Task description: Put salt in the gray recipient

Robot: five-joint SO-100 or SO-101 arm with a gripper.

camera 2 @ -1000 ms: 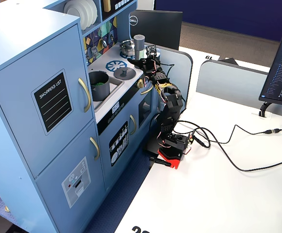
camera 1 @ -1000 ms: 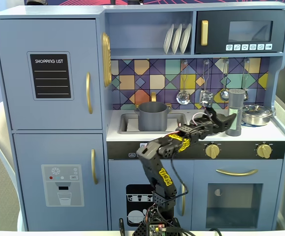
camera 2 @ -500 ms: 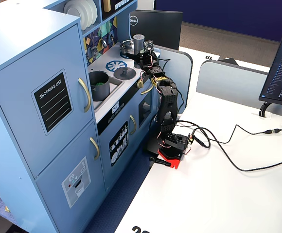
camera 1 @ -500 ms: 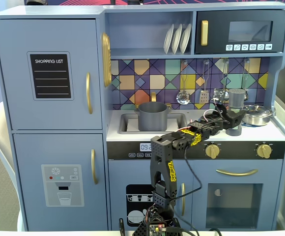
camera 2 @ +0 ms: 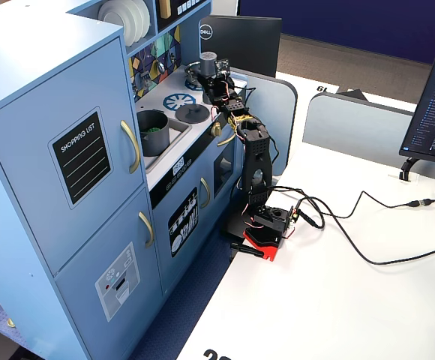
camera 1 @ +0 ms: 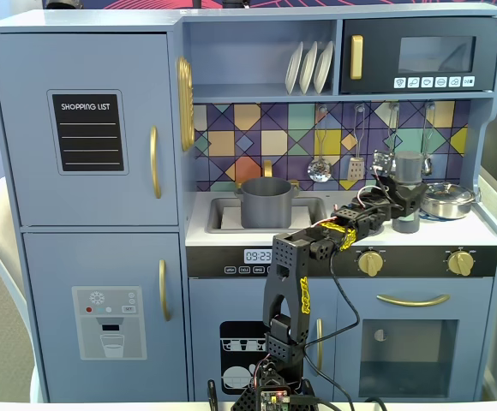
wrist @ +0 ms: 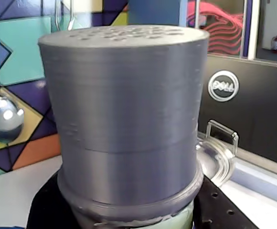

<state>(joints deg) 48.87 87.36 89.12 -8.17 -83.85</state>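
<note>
The salt (camera 1: 409,167) is a tall dark gray shaker standing at the right of the toy kitchen counter; its pale green label shows only at the bottom edge of the wrist view. It fills the wrist view (wrist: 129,119) and also shows in a fixed view (camera 2: 207,58). My gripper (camera 1: 404,204) is shut on its lower part, with black fingers (wrist: 50,205) hugging both sides. I cannot tell if it is lifted off the counter. The gray recipient (camera 1: 266,203), a matte dark gray pot, sits in the sink to the left, well apart from the gripper, and shows in the other fixed view (camera 2: 152,129).
A shiny steel pan (camera 1: 448,199) stands just right of the salt, its lid close by in the wrist view (wrist: 216,155). A flat gray lid (camera 2: 192,112) lies between the pot and the salt. Utensils (camera 1: 320,168) hang on the tiled back wall.
</note>
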